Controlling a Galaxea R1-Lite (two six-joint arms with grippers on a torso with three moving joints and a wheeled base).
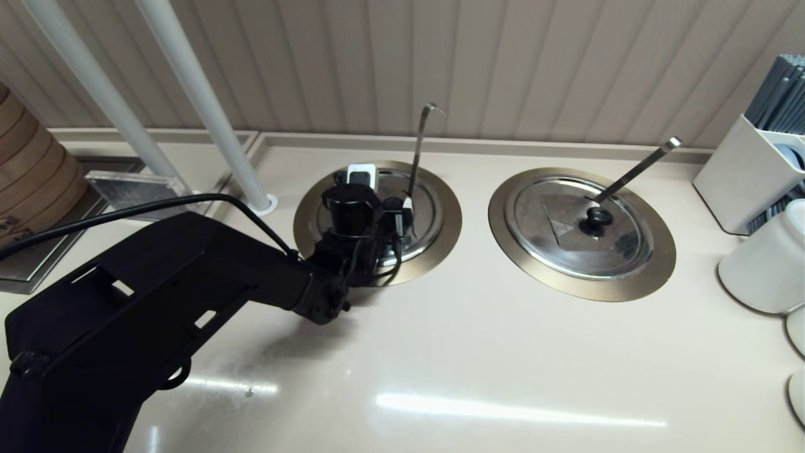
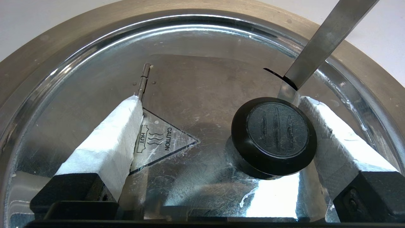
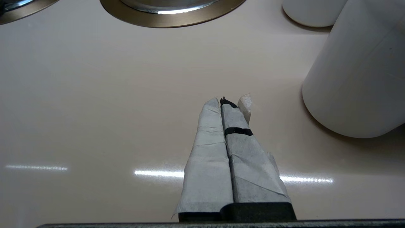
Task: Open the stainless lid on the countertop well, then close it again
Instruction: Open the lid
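The stainless lid [image 2: 202, 82] lies flat and closed on the countertop well, inside its bronze-coloured rim [image 1: 448, 220]. My left gripper [image 2: 221, 101] hangs open just above the lid. The matte black knob [image 2: 274, 136] sits between its white-wrapped fingers [image 2: 110, 139], close against one finger and well apart from the other. The pale triangle caution mark [image 2: 161, 141] lies beside the far finger. The hook-ended ladle handle [image 1: 416, 151] rises from its slot behind the knob. In the head view my left arm covers much of the lid [image 1: 424, 211]. My right gripper [image 3: 225, 102] is shut and empty over bare counter.
The twin lid [image 1: 553, 220], with a ring-topped knob [image 1: 597, 220] and a straight ladle handle [image 1: 638, 168], sits to the right. White containers [image 1: 764, 264] and a utensil holder [image 1: 745, 176] stand at the far right. A white post [image 1: 207, 107] stands left of the well.
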